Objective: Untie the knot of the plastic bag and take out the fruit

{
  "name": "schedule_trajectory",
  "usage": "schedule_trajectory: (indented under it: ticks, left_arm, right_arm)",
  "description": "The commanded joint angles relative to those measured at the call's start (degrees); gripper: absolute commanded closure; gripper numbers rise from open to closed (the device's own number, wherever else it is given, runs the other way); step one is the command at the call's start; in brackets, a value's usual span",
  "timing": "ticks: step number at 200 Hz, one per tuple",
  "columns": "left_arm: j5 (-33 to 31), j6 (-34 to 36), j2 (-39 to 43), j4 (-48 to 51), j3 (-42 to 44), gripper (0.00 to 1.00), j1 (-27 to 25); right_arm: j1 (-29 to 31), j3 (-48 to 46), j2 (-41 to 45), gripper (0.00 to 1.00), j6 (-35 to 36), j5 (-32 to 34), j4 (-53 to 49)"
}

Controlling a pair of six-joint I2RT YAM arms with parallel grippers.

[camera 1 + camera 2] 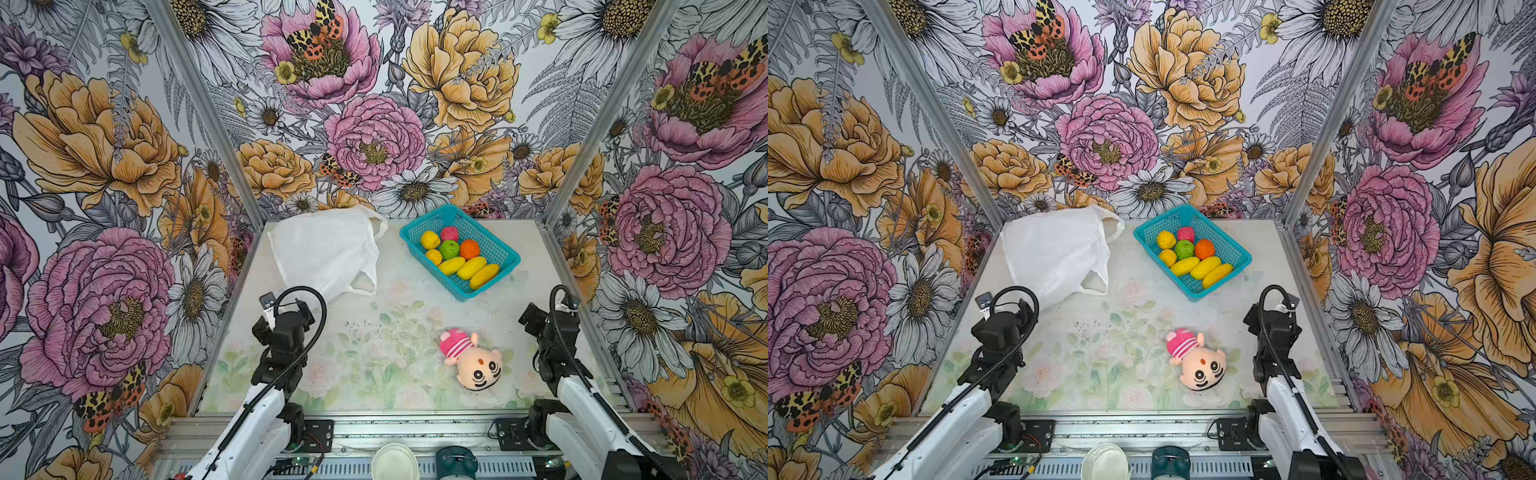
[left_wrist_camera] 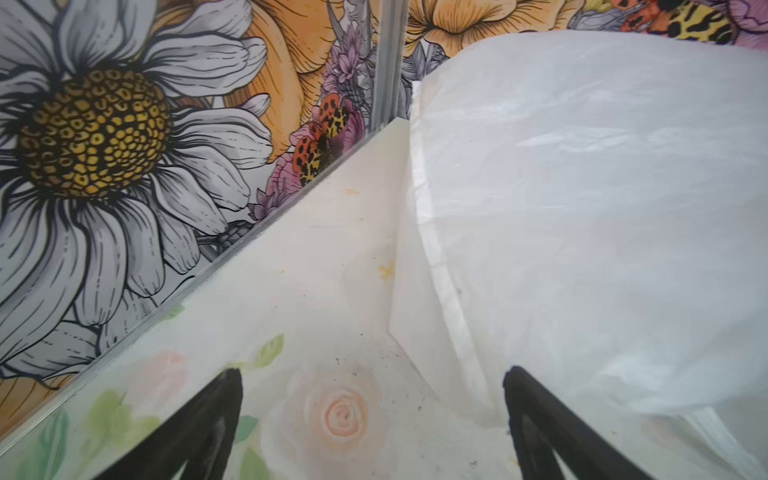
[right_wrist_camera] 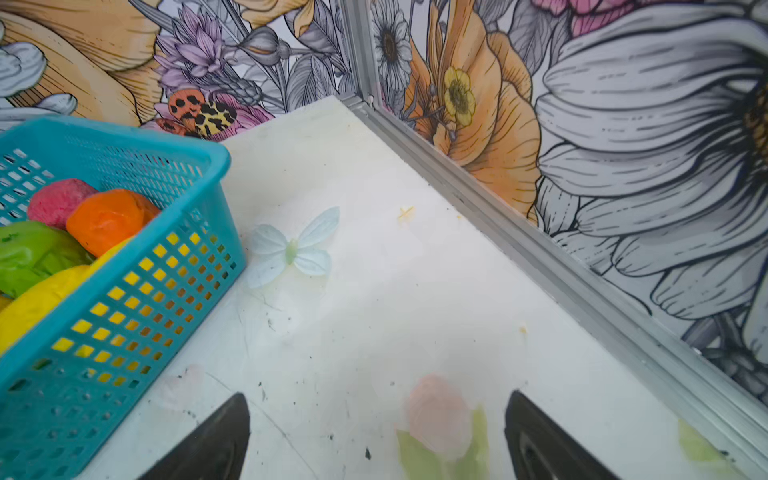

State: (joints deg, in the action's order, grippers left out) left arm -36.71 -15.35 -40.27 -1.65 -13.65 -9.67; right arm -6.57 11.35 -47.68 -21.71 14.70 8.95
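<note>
The white plastic bag (image 1: 324, 249) (image 1: 1054, 249) sits puffed up at the back left of the table. Its handle loops (image 1: 365, 284) lie loose, and the knot is out of view. The fruit (image 1: 457, 257) (image 1: 1192, 255) fills a teal basket (image 1: 488, 235) (image 1: 1221, 234) at the back right. My left gripper (image 1: 291, 303) (image 2: 374, 370) hovers open by the bag's near edge (image 2: 582, 208), with nothing between its fingers. Over bare table to the right of the basket (image 3: 124, 332), my right gripper (image 1: 534, 316) (image 3: 378, 395) is open and empty too.
A plush doll with a pink striped shirt (image 1: 478, 361) (image 1: 1200, 365) lies at the front right of the table. Flowered walls with metal posts (image 1: 208, 124) close in the left, back and right. A white dish (image 1: 395, 461) sits on the front rail.
</note>
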Motion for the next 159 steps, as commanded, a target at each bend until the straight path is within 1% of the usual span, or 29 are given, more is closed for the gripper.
schedule_trajectory:
  ticks: [1,24,47,64,78,83,95,107,110,124,130,137,144,152,159]
  left_arm:
    - [-1.89,3.10,3.35,-17.85,5.86,0.01,3.07]
    - [4.59,5.21,1.26,-26.46,9.75,0.01,5.74]
    - [6.36,6.60,-6.40,-32.68,8.73,0.01,6.46]
    - [11.17,8.47,-14.14,-34.69,5.33,0.01,6.71]
    - [14.58,10.81,-20.95,-34.70,1.07,0.01,6.31]
    - [15.17,11.64,-23.39,-34.70,-0.42,0.01,6.05]
    - [15.31,13.57,-28.29,-34.78,-3.59,0.01,5.39]
    - [15.17,14.59,-31.61,-36.07,-5.47,0.01,5.51]
    - [15.36,14.69,-32.23,-36.46,-5.78,0.01,5.71]
    - [18.47,13.43,-34.50,-38.65,-6.55,0.01,7.90]
    - [20.69,12.10,-35.28,-39.44,-6.81,0.01,9.45]
    - [23.57,9.83,-36.34,-40.45,-7.00,0.01,11.25]
    - [26.24,8.87,-37.26,-40.21,-7.69,0.01,12.93]
    - [26.32,7.82,-37.71,-37.77,-9.01,0.01,13.97]
    - [26.68,7.33,-38.40,-37.64,-9.50,0.01,14.54]
  right_arm:
    - [-0.09,-1.87,-1.75,0.05,2.04,-2.48,14.71]
    - [-0.07,-3.53,-4.83,0.04,4.61,-4.53,23.63]
    - [-0.05,-3.53,-12.96,0.04,5.75,-5.30,34.81]
    - [0.02,-2.07,-18.70,0.07,6.21,-8.66,39.83]
    - [0.04,-1.88,-22.92,0.07,6.63,-9.07,45.72]
    - [-0.01,-1.56,-23.83,0.08,7.26,-9.04,46.39]
    - [0.11,-0.13,-24.31,0.08,7.78,-6.87,44.41]
    - [0.21,-0.20,-26.73,0.08,9.01,-6.28,47.28]
    - [0.31,-0.41,-27.78,0.08,9.32,-6.26,49.43]
    - [0.24,-1.74,-36.29,0.06,9.17,-5.74,60.95]
    - [0.04,-2.19,-40.17,0.04,9.79,-7.64,66.01]
    - [0.02,-1.85,-43.45,0.05,10.34,-9.25,69.25]
    - [-0.39,-2.09,-43.06,0.05,10.00,-10.49,68.52]
    - [-0.30,-1.55,-41.26,0.04,9.72,-10.01,64.83]
    - [0.12,-0.89,-41.47,0.04,10.39,-9.91,64.43]
